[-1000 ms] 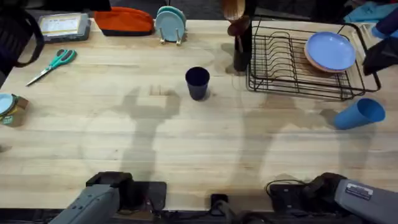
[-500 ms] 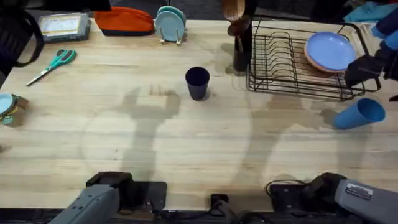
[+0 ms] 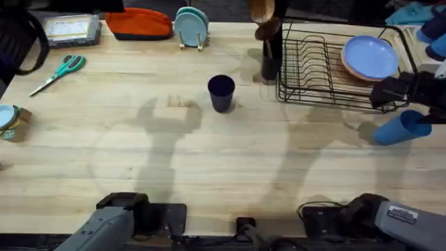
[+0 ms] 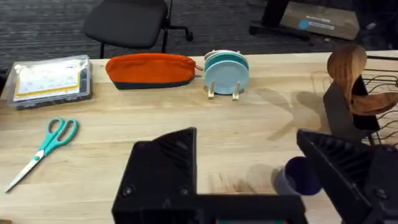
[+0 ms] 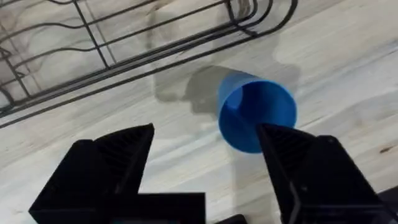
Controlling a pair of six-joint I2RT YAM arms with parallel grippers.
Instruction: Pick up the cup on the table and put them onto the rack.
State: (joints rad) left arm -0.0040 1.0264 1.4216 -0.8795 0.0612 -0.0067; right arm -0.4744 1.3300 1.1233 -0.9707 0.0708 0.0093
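Two cups are sitting on the table (image 3: 209,160): the navy cup (image 3: 221,93) upright mid-table with bare wood around it, the bright blue cup (image 3: 402,127) standing upright near the right edge, just in front of the rack (image 3: 327,70). I am holding the right gripper (image 5: 205,168) wide open and empty above it; the overhead view cuts off most of that arm. The left gripper (image 4: 249,180) is hanging open, apparently empty.
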